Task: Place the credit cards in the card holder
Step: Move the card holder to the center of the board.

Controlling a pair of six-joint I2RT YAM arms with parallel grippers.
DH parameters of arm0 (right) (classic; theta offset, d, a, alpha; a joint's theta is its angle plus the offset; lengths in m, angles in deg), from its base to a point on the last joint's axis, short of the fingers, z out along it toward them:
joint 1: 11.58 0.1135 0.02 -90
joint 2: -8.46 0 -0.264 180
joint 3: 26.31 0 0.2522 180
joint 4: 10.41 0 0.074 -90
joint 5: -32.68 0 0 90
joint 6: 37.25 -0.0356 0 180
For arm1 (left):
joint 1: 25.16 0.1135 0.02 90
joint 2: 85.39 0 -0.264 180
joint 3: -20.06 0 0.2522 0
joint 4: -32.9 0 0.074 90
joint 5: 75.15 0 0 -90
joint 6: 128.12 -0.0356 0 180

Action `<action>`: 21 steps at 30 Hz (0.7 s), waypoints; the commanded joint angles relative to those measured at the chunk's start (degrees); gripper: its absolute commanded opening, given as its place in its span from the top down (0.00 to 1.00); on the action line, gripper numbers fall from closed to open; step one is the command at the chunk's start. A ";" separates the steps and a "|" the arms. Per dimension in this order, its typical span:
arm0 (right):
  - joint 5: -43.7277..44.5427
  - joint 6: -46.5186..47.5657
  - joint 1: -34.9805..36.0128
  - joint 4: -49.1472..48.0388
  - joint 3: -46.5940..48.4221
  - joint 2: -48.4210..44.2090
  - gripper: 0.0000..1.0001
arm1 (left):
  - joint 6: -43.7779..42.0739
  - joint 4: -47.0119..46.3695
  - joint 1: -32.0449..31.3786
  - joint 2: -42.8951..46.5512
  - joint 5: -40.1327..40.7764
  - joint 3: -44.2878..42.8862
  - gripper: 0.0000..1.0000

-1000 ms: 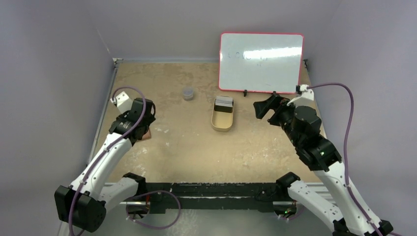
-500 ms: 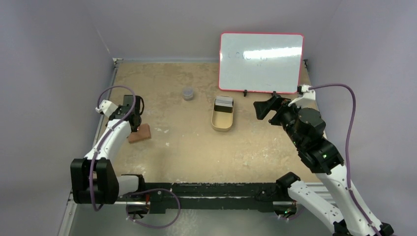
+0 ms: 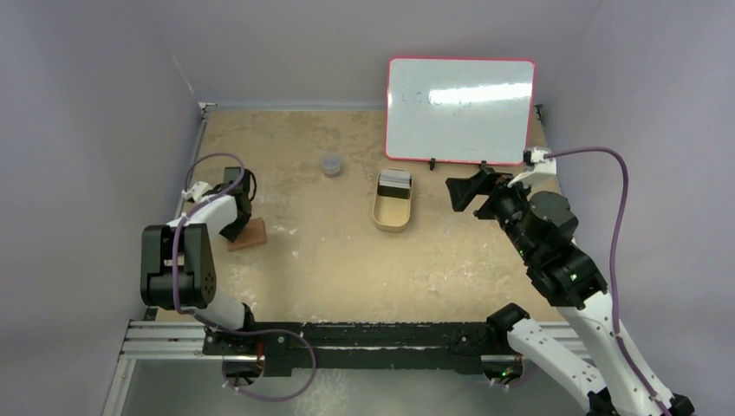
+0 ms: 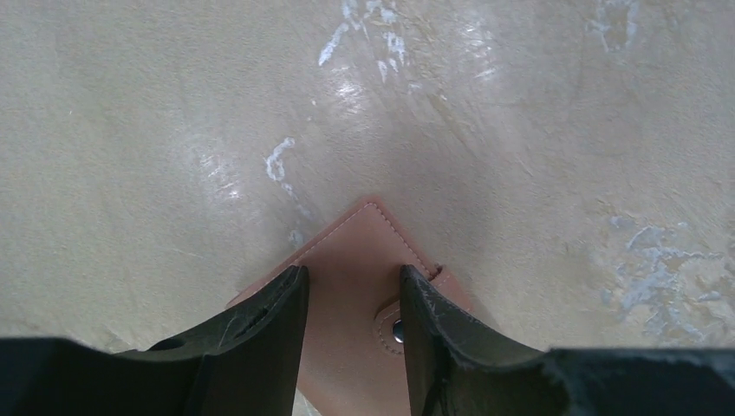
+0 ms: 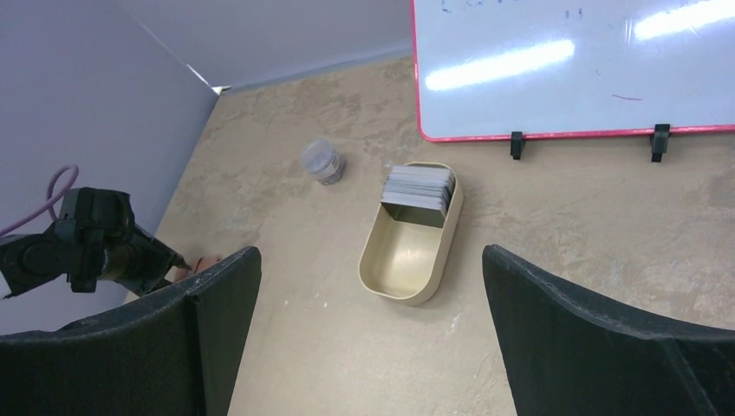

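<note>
1. Left gripper (image 4: 353,279) hangs low over the card holder (image 4: 362,247). Its two dark fingers (image 4: 269,321) stand part-way apart, neither spread wide nor pressed together. Nothing is pinched in the gap, and reddish-brown leather shows through it. I cannot tell whether the fingertips touch the leather.
2. In the left wrist view the card holder lies flat on the table (image 4: 139,130) at bottom centre, folded shut, one corner pointing up the frame. Its tab with the small pale snap (image 4: 396,329) sits just beside the right-hand finger.
3. In the top view the card holder (image 3: 251,235) is at the left of the frame at mid height, partly under that gripper.
4. Right gripper (image 5: 368,256) is spread as wide as it goes and holds nothing. In the top view it hangs in the air right of centre, just below the lower edge of the whiteboard (image 3: 459,108).
5. The credit cards (image 5: 419,186) stand packed on edge as a grey stack in the upper end of a tan oval tin (image 5: 374,270). That places them near the middle of the top view and well apart from the card holder.
6. The red-framed whiteboard stands upright at upper centre-right. A small clear jar (image 3: 331,165) sits to the upper left of the tin.
</note>
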 commanded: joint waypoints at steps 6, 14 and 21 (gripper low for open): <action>-0.60 1.68 -0.32 -2.88 -0.20 1.91 0.02 | -2.77 -4.69 -13.53 -2.81 -7.64 -0.08 0.60; -0.06 -0.36 -0.31 0.31 -0.19 4.05 0.04 | -9.88 -14.65 -25.21 -3.42 -25.33 2.71 0.66; -14.73 -7.65 -0.24 -6.20 -9.23 7.08 0.17 | -14.10 -21.43 -35.21 -5.68 -37.80 1.87 0.65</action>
